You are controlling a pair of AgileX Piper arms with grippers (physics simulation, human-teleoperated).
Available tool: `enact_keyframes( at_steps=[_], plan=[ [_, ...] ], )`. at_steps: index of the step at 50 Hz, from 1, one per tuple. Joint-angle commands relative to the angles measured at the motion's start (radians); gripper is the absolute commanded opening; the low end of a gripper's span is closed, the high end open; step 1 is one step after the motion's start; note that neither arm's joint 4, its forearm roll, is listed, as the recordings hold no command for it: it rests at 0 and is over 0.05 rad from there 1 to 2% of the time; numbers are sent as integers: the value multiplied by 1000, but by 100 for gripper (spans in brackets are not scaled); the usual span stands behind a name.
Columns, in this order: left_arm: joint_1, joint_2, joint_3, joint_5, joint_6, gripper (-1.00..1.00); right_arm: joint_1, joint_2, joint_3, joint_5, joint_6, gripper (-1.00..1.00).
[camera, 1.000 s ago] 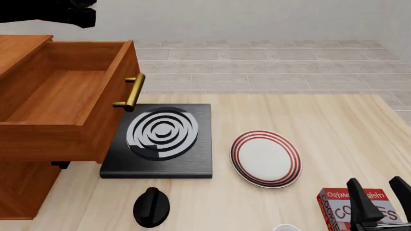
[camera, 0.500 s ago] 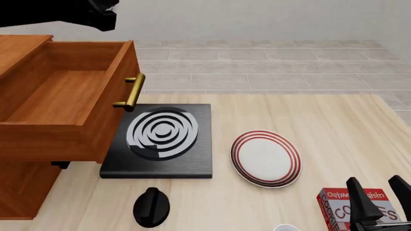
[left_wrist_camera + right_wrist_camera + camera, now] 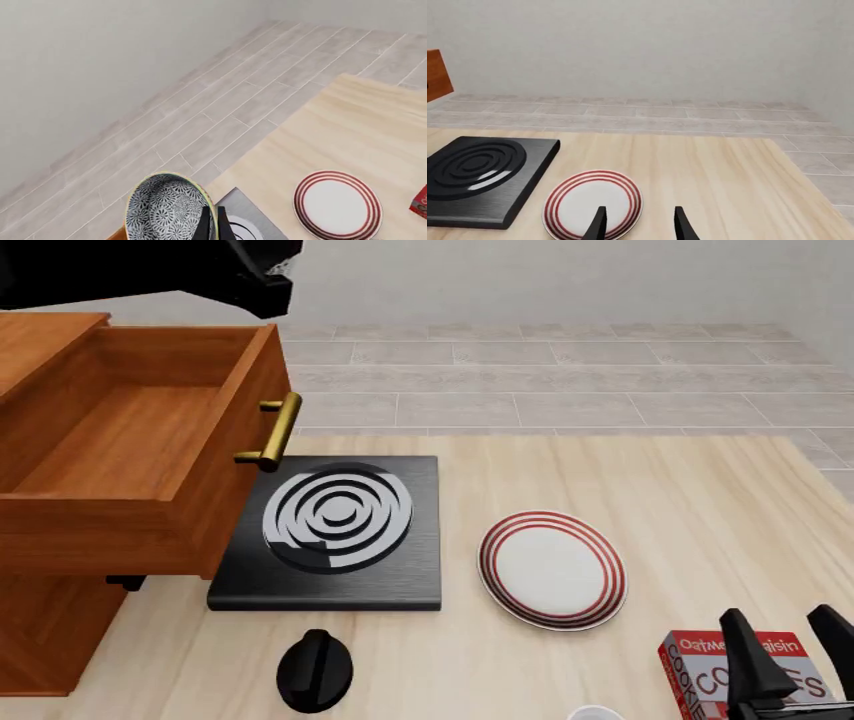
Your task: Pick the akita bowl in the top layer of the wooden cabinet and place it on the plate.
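The left gripper (image 3: 212,226) is clenched on the rim of the bowl (image 3: 167,210), its dark fingertips pinching the wall at the edge nearest the stove, so the bowl hangs tilted in the wrist view with its speckled side showing. In the front view the left arm is only a dark mass at 11 o'clock, high above the open drawer (image 3: 127,455) of the cabinet (image 3: 47,625), and the bowl itself cannot be seen there. The drawer looks bare inside, so the lift appears done and the carry to the plate (image 3: 553,569) is what remains; the plate lies flat on the table (image 3: 694,500) at about 4 o'clock from the stove (image 3: 334,535), just beside it and apart from it. The right gripper (image 3: 639,222) has its fingers spread and holds nothing, low at 5 o'clock in the front view, over the cookie box (image 3: 727,672). The main risk, as I judge it, is the grip: a pinch on one thin wall of a deep bowl can let it swing or slip if the arm moves sharply, and from this height a drop would land on the stove or the table. A second risk is lowering off-centre, so the bowl lands on the plate's raised rim and tips. The brass handle (image 3: 272,432) juts toward the path and could be clipped on the descent.
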Motion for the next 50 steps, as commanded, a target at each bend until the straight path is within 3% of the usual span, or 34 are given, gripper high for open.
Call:
enact_keyframes(
  at_steps=[1,18,34,50],
  plan=[
    [-54,11,-22,-10,14,-100,0,-5,-1,5,-1,100],
    [-130,30,16,-62,49,-100,0,-8,0,5,-1,100],
    [-200,53,144,-189,129,-100,2,-16,-1,16,-5,100],
    [-252,87,166,-240,153,-100,6,-9,2,14,-6,100]
  ],
)
